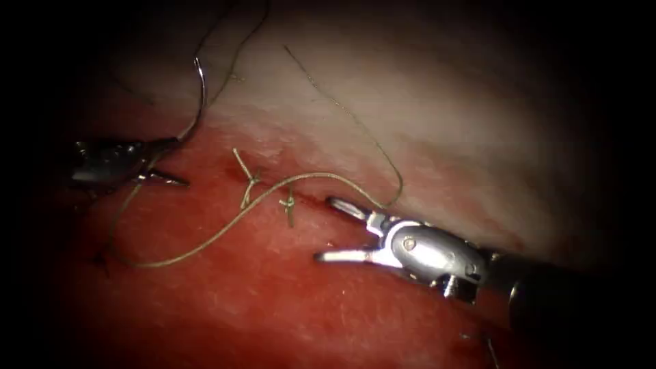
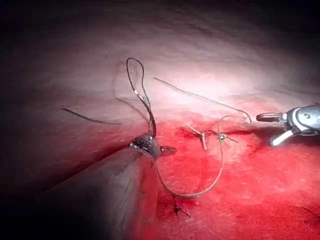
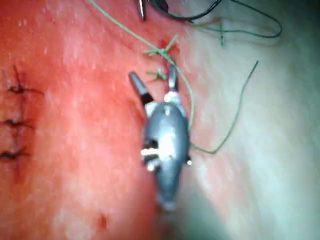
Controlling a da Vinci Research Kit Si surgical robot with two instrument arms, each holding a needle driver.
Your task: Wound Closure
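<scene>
Tissue [image 1: 424, 102] filled the background, pale on the far side and red with fluid [image 1: 273, 307] near me; the cut [image 1: 301, 198] ran across the boundary with two tied stitches [image 1: 249, 179] on it. My right claw [image 1: 335, 229] sat just right of those knots, jaws spread wide, holding nothing. My left claw [image 1: 164, 160] was on the cut's left, jaws open, the needle [image 1: 199, 96] resting at the upper jaw near one end of its curve; the needle rose free above the tissue, not in it. Thread [image 1: 225, 232] looped slack from there across the red surface, over the knots and out over the pale side. Risk, as I judged it: the slack loop lay close to my open right jaws and could snag, or tangle on the knots. Three older stitches [image 3: 15, 122] sat farther along the tissue.
</scene>
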